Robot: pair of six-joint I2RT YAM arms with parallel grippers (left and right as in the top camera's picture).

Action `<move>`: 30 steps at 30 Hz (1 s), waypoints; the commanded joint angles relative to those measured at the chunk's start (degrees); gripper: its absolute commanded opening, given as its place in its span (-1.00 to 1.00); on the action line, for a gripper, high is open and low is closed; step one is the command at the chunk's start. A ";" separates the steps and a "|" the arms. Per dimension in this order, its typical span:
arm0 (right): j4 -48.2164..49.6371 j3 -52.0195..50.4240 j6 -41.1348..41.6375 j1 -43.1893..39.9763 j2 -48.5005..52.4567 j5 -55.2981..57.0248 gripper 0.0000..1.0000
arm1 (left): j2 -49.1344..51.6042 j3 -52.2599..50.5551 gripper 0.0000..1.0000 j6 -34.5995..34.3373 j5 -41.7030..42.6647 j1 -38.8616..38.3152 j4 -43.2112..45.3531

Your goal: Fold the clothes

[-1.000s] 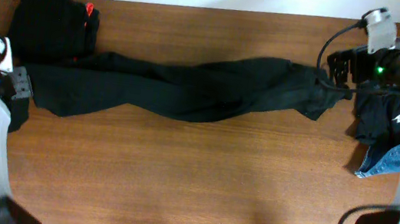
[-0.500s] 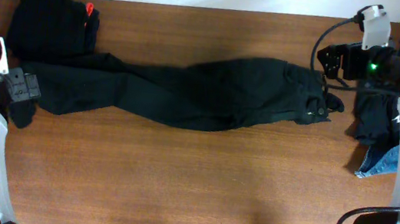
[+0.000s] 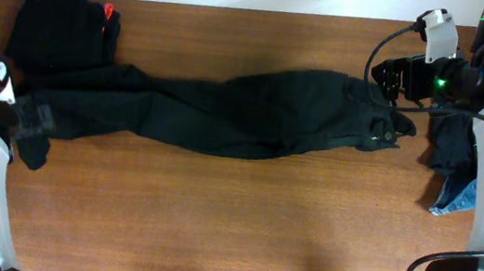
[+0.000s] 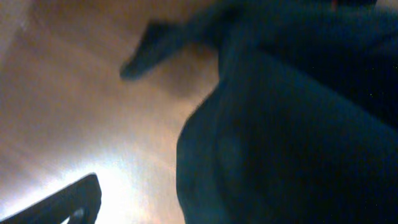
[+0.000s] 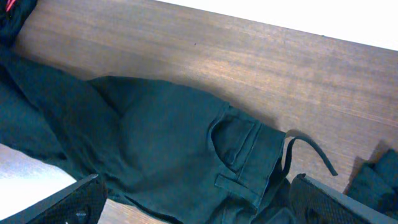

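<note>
Long black jeans [image 3: 226, 115] lie stretched across the table, leg ends at the left and waist at the right. My left gripper [image 3: 27, 117] is open at the leg ends. In the blurred left wrist view dark cloth [image 4: 298, 124] fills the right side, and only one finger [image 4: 68, 202] shows, at the lower left. My right gripper [image 3: 388, 78] hovers open over the waist. The right wrist view shows the jeans' front pocket [image 5: 239, 143] and belt loop between the spread fingers [image 5: 74, 202]; my right gripper [image 5: 205, 205] holds nothing.
A heap of black clothes [image 3: 59, 27] with a red tag [image 3: 108, 13] sits at the back left corner. More dark clothes [image 3: 452, 144] and a blue denim piece [image 3: 463, 197] lie at the right edge under the right arm. A white wall borders the table's back edge.
My left gripper has opened and the leg end still hangs from it. The waist has slackened leftward, and my right gripper has shifted slightly left, still over it.
</note>
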 commanded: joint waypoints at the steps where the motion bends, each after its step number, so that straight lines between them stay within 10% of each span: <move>1: 0.00 0.31 -0.81 0.33 0.20 -0.94 0.97 | -0.85 1.20 0.98 -2.03 0.20 0.20 -2.69; 25: -2.99 0.31 1.64 0.33 0.20 -0.98 0.97 | -0.79 1.20 0.98 6.78 16.13 0.17 -26.95; 26: -3.02 0.31 1.64 0.33 0.20 -0.98 0.97 | -0.79 1.20 0.84 6.78 16.13 0.17 -28.35; 28: -2.97 0.31 1.64 0.33 0.20 -1.29 0.97 | -0.79 1.20 -0.91 6.75 16.11 0.20 -29.53; 30: -2.97 0.31 1.62 0.33 0.20 -2.27 0.97 | -0.79 1.20 -1.00 6.78 16.15 0.17 -29.77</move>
